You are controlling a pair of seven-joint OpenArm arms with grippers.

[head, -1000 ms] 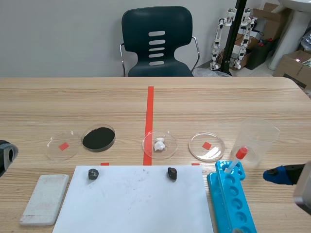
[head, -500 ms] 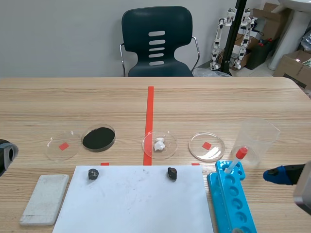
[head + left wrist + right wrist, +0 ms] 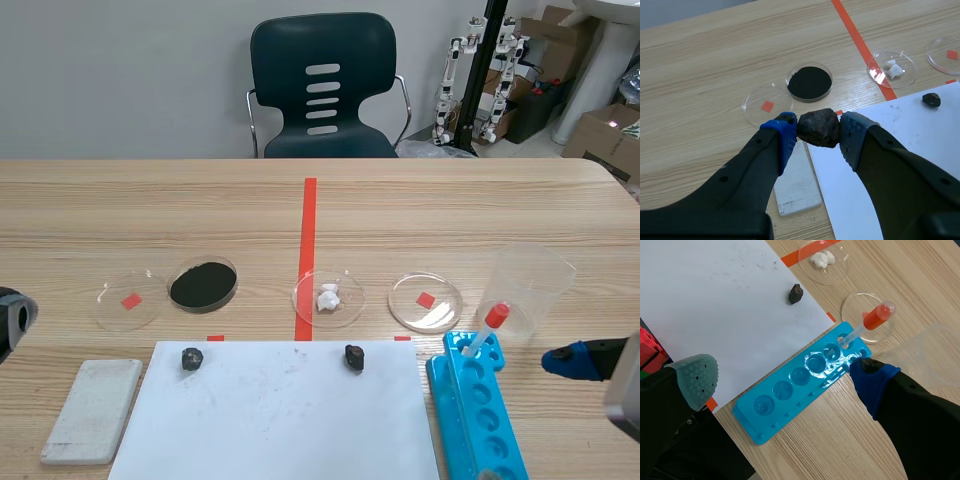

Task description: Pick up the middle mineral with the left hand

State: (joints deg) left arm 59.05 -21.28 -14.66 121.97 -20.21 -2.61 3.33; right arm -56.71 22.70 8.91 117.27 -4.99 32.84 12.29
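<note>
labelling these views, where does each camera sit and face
Scene: between the arms, facing over the table to the chair; left arm, right arm low.
Left wrist: over the left gripper, shut on a dark mineral, facing the black powder dish.
Right wrist: over the open right gripper, down onto the blue rack.
All share the white-chunk dish.

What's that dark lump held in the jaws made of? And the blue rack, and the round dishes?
Lump: looks like rock, dark brownish, matte, with rough angular faces.
Blue rack: probably plastic, glossy, highlights on its moulded wells.
Round dishes: clear glass or plastic, can't tell which; the table shows through.
</note>
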